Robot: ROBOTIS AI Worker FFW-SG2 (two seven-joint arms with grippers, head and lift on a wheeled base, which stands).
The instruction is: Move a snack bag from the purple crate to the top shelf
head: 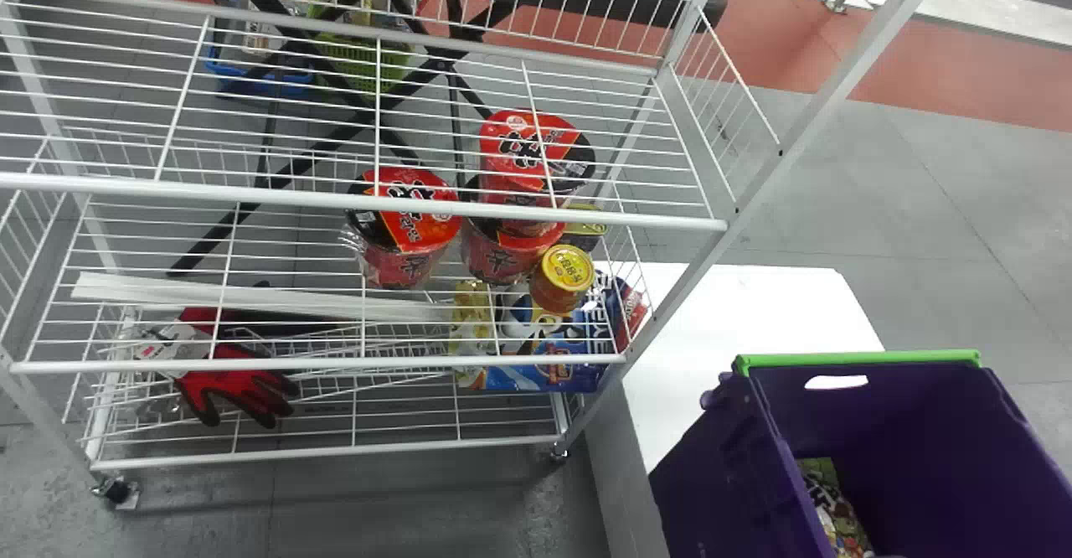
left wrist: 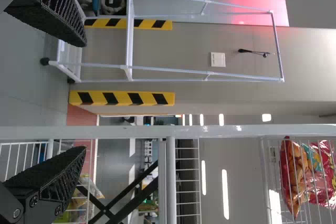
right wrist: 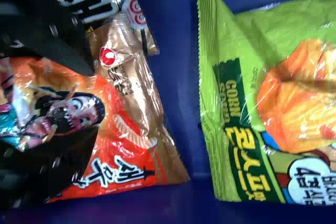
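Orange and brown, the snack bag (right wrist: 131, 124) lies inside the purple crate (head: 921, 432), between a black bag (right wrist: 126, 24) and a green bag (right wrist: 231, 129). Over it the right tool (right wrist: 95, 100) is closing, its two fingers drawing together across the wrapper. Near the white wire rack (head: 360, 200), the left tool (left wrist: 85, 94) is spread wide, holding nothing.

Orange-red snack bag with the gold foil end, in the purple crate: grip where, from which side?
I'd pinch the orange-red bag across its plump middle, coming down through the open top of the purple crate. The printed middle looks filled out; the gold end is creased and would likely give a poorer hold.
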